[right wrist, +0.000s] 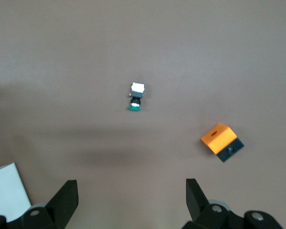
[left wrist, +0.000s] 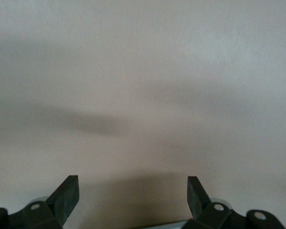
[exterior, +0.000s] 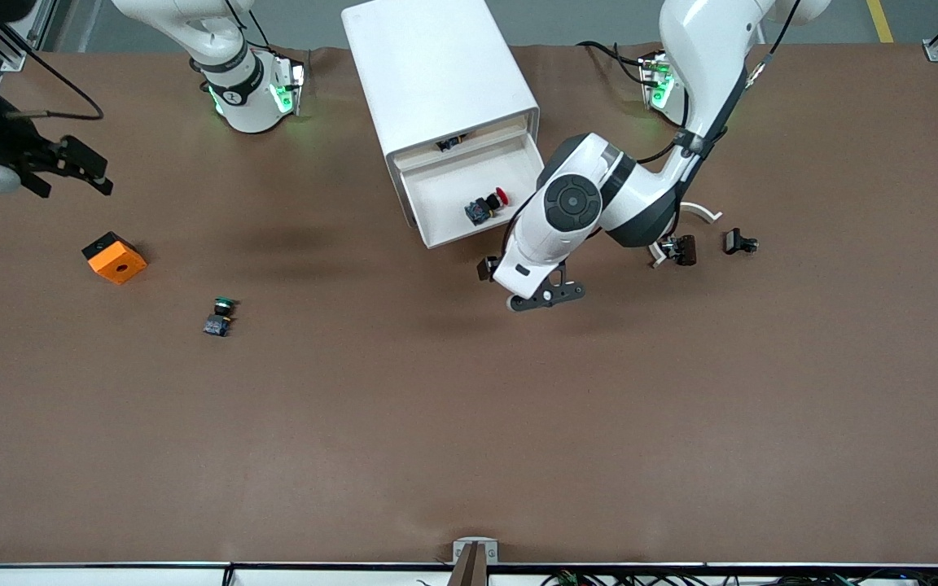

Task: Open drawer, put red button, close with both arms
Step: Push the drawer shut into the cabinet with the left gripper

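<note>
With drawer [exterior: 469, 191] open, one red button [exterior: 487, 204] inside.

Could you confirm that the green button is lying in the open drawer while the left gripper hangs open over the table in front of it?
Not quite: the front view shows the red button in the open drawer. The left gripper does hang open over the table there.

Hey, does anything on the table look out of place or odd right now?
Nothing is damaged or spilled. The drawer stands open with the red button lying inside. The cabinet sits skewed to the table's edges. Both grippers, left and right, are open and empty.
</note>
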Robot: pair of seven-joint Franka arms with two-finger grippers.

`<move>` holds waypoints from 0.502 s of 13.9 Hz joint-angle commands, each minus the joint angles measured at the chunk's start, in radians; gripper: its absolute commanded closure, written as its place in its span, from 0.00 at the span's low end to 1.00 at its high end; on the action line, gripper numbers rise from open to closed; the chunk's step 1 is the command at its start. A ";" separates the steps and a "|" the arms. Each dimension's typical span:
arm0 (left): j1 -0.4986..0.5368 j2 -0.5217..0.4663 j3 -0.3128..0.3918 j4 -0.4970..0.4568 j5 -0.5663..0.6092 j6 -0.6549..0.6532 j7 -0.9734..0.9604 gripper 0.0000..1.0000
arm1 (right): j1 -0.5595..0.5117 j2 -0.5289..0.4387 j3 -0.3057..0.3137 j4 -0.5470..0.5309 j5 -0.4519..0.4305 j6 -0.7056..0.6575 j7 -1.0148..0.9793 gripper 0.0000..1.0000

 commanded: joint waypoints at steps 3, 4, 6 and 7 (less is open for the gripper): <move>-0.011 -0.082 -0.067 -0.114 -0.015 0.002 -0.063 0.00 | -0.019 0.069 0.018 0.230 -0.017 -0.176 -0.001 0.00; -0.012 -0.085 -0.074 -0.116 -0.015 -0.022 -0.064 0.00 | -0.025 0.084 0.015 0.264 -0.015 -0.204 -0.001 0.00; -0.012 -0.085 -0.088 -0.116 -0.015 -0.050 -0.067 0.00 | -0.039 0.107 0.015 0.308 -0.009 -0.209 -0.001 0.00; -0.012 -0.085 -0.105 -0.118 -0.015 -0.060 -0.078 0.00 | -0.038 0.118 0.015 0.310 -0.008 -0.209 -0.010 0.00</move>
